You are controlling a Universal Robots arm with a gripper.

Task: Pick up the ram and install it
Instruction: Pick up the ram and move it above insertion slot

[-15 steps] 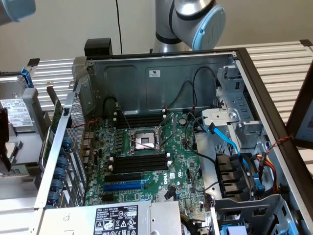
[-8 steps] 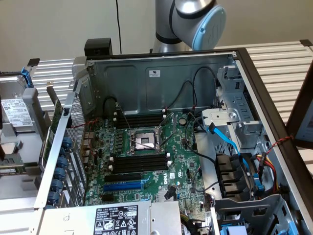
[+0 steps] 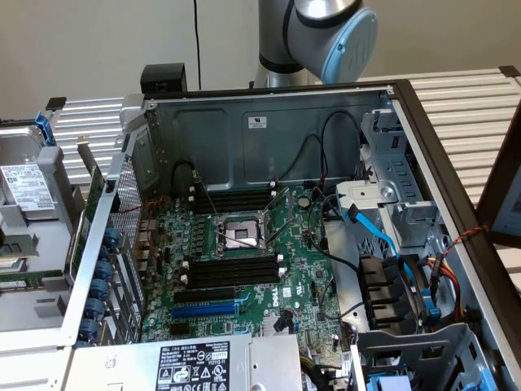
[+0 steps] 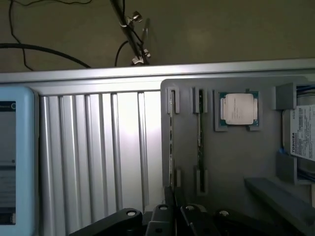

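Note:
Two ram sticks are in view: one ram in line with my fingertips, a second ram on edge in a grey holder tray [image 4: 231,162]. My gripper [image 4: 171,196] is at the near end of the first stick. I cannot tell whether it touches or holds the stick. In the exterior view the open computer case shows the green motherboard [image 3: 305,269] with long black empty memory slots [image 3: 232,269] below the processor socket [image 3: 240,236] and more memory slots [image 3: 232,198] above it. The arm's elbow [image 3: 326,32] rises behind the case.
A processor chip [image 4: 238,109] and a hard drive [image 4: 302,132] also sit in the tray. A ribbed aluminium table top [image 4: 98,152] lies beside it. Inside the case are a blue expansion slot [image 3: 203,309], black cables [image 3: 317,163], blue cables [image 3: 378,236] and the power supply [image 3: 195,366].

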